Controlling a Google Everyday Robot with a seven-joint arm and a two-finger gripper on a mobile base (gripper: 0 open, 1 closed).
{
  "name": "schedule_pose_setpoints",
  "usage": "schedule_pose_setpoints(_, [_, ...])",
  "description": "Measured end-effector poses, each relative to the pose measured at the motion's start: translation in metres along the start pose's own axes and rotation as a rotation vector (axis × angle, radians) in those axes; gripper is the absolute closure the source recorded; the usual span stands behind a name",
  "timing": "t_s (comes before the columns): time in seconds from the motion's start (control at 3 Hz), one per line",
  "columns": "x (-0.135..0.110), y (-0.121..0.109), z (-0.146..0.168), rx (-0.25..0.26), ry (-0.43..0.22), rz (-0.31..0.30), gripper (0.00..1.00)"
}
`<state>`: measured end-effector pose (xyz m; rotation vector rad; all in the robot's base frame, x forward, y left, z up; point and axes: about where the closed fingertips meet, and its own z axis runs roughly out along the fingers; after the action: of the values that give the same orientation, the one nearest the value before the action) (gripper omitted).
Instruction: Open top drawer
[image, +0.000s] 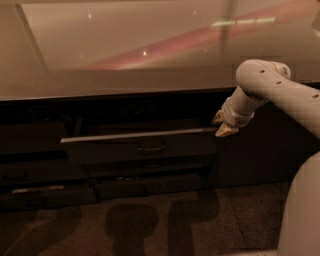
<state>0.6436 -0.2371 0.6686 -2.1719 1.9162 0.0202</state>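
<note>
The top drawer (140, 145) is a wide dark grey drawer with a small central bar handle (151, 148). It stands pulled partly out from under the counter, its pale top edge showing. My gripper (221, 125) is at the drawer's right top corner, just under the counter's edge, with two pale fingertips (226, 131) spread slightly apart and nothing between them. One fingertip touches or nearly touches the drawer's right end. My white arm (280, 95) reaches in from the right.
Two shorter dark drawer fronts (150, 187) sit below the top drawer. A dark cabinet panel (250, 160) is to the right. A pale glossy countertop (150, 55) runs above. The speckled floor (150, 225) lies in front. My white base (300, 215) fills the lower right corner.
</note>
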Motion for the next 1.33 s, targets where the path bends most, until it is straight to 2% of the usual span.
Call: schedule_pose_setpoints(1.33, [0.000, 0.016, -0.001, 0.000, 0.001, -0.011, 1.00])
